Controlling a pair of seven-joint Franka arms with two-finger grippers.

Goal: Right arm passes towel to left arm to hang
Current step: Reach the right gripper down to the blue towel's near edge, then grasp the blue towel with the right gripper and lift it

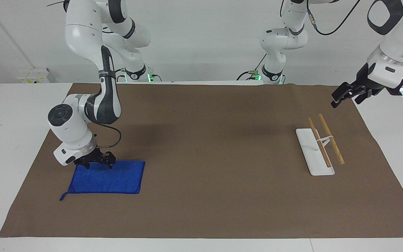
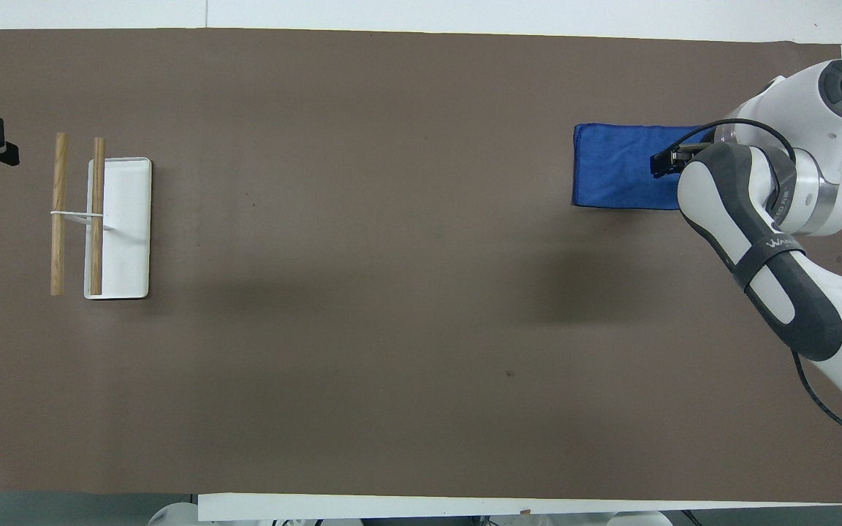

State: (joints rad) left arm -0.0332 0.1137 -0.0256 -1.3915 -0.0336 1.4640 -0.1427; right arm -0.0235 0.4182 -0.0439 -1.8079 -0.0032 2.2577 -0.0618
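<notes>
My right gripper [image 1: 97,163], fingers spread, sits low over the towel [image 1: 112,178]'s middle; I should press down squarely, then pinch.

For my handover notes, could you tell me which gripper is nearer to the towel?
Right. The right gripper sits over the towel's middle; the left gripper waits by the rack.

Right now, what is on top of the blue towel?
The right end effector is low over the middle of the towel, its fingers open. Nothing else lies on the visible cloth. In the overhead view the right arm covers one end of the towel.
</notes>
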